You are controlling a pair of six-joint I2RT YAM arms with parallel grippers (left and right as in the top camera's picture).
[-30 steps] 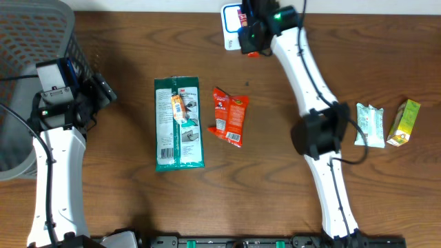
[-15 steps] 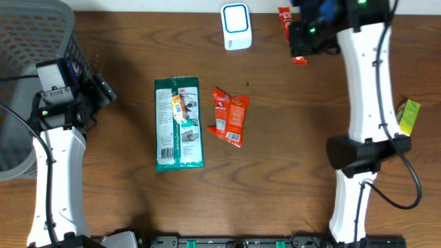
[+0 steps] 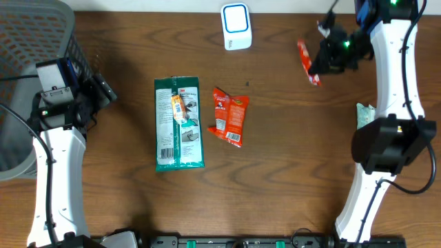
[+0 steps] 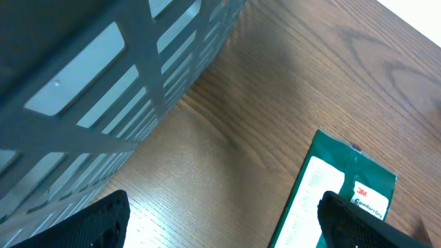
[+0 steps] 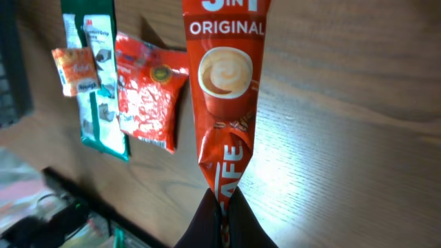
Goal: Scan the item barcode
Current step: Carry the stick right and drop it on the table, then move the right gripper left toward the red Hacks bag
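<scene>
Left gripper (image 4: 227, 231) jaws spread wide over wooden table (image 4: 289, 76). Grey slatted basket (image 4: 103, 83) ahead, beyond one dark finger (image 4: 100, 220). Green 3M package (image 4: 331, 193) lies flat, just ahead of the other finger.

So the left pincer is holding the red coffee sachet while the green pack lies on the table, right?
Wrong side: it is the right pincer that is shut on the red coffee sachet, as the right wrist view shows. The green pack does lie on the table.
</scene>
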